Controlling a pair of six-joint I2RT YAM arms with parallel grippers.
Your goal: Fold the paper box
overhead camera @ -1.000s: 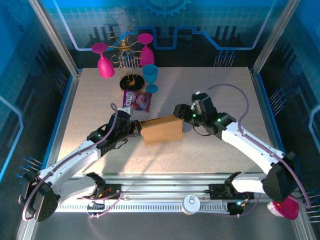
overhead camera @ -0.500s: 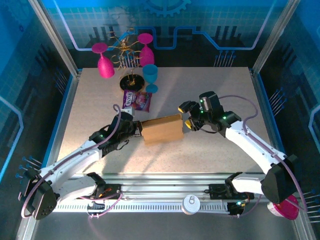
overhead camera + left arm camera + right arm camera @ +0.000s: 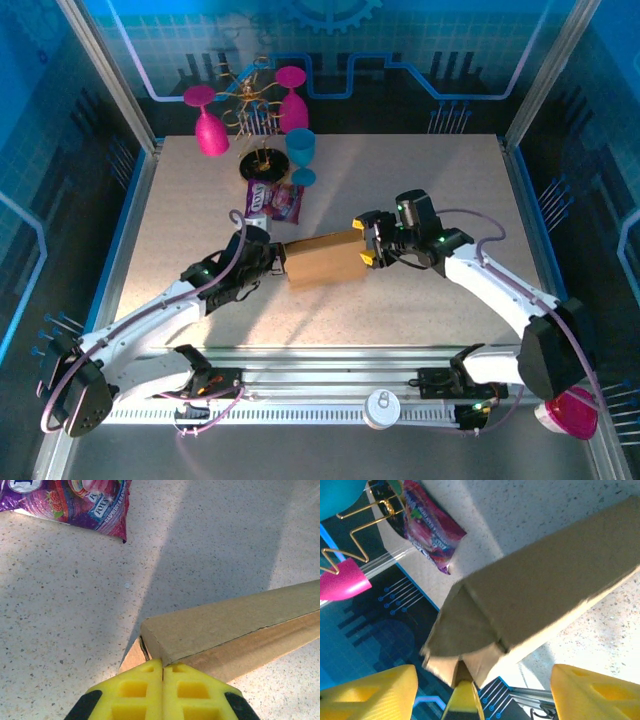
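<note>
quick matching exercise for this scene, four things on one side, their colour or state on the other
1. paper box
2. snack packet
3. left gripper
4. right gripper

a. open, straddling the box's right end
b. brown, between the two grippers
c. shut, at the box's left end
d. purple, lying beyond the box

Pairs: 1-b, 2-d, 3-c, 4-a

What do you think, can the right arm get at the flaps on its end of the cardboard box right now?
Probably yes. The right arm has its jaws open on either side of that end of the box, the loose flaps sit between them, and nothing blocks the way.
</note>
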